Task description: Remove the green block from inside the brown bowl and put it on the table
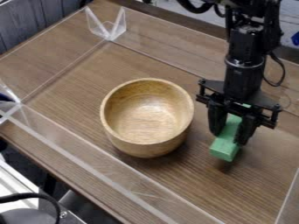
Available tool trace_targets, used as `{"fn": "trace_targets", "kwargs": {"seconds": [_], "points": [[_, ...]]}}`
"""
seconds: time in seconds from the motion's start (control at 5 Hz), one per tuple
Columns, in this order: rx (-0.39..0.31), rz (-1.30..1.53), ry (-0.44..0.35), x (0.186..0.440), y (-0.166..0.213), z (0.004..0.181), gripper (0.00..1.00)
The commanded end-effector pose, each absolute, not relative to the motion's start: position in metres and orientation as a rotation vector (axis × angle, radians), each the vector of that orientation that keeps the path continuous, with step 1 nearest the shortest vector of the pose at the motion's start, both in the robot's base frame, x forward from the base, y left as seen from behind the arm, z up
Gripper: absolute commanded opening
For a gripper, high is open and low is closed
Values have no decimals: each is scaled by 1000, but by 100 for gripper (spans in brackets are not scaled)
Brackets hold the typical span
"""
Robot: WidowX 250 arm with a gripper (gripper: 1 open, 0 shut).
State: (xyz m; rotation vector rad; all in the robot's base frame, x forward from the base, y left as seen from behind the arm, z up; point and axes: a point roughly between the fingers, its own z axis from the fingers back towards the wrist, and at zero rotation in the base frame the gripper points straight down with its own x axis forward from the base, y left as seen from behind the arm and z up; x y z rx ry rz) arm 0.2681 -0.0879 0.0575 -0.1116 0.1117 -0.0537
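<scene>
The green block (pixel 230 143) hangs tilted between the black fingers of my gripper (pixel 237 129), which points straight down and is shut on the block's upper end. Its lower end is at or just above the table (pixel 82 79); I cannot tell whether it touches. The brown bowl (pixel 146 116) stands to the left of the gripper, apart from it. Nothing lies in the bowl's hollow.
Clear acrylic walls (pixel 70 171) border the tabletop on the near left and back. A clear bracket (pixel 112 27) stands at the far corner. A dark round object (pixel 30 213) shows at the bottom left, outside the wall.
</scene>
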Motion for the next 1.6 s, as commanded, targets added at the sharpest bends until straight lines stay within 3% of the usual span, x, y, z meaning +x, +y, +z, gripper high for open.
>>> {"fn": "trace_targets", "kwargs": {"seconds": [0.0,0.2,1.0,1.4], "points": [[-118,-53,76,275,-86,69,100],[-123,-51,67,276,-84,78,100],[-105,-45,50,280,-76,74,100],[-101,-45,31,281,-71,80,100]]}}
